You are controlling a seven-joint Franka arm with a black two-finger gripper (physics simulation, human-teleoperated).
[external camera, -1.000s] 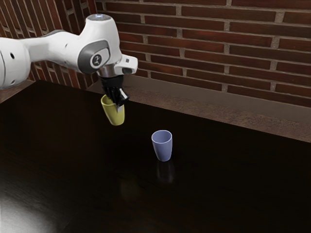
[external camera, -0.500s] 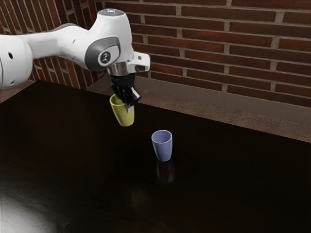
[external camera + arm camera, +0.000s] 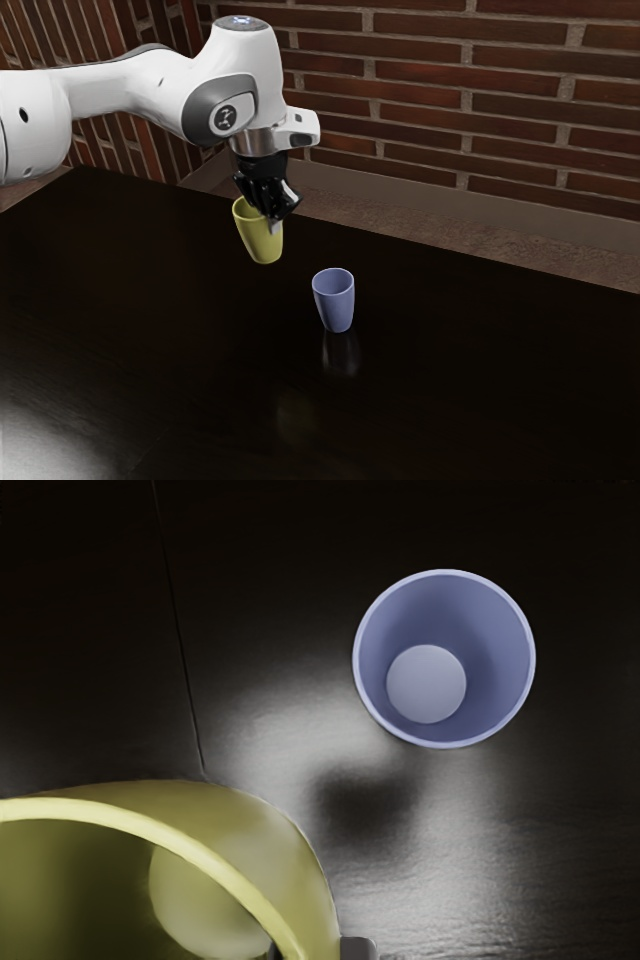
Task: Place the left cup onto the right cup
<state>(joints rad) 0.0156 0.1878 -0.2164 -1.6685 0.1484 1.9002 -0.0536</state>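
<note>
A yellow cup (image 3: pixel 260 234) hangs in the air above the dark table, upright and slightly tilted, with my black gripper (image 3: pixel 270 213) shut on its rim. A lavender-blue cup (image 3: pixel 334 299) stands upright on the table, lower and toward the exterior view's right of the yellow one. In the wrist view the yellow cup (image 3: pixel 200 870) sits close under my hand, its inside showing, and the blue cup (image 3: pixel 443 660) is seen from above, open and empty, well apart from the yellow cup.
The dark glossy table (image 3: pixel 480 400) stretches wide around both cups. A brown ledge (image 3: pixel 450 225) runs along the table's far side, below a red brick wall (image 3: pixel 480 90).
My arm has carried the yellow cup toward the exterior view's right, closer to the blue cup. The blue cup has stayed put.
</note>
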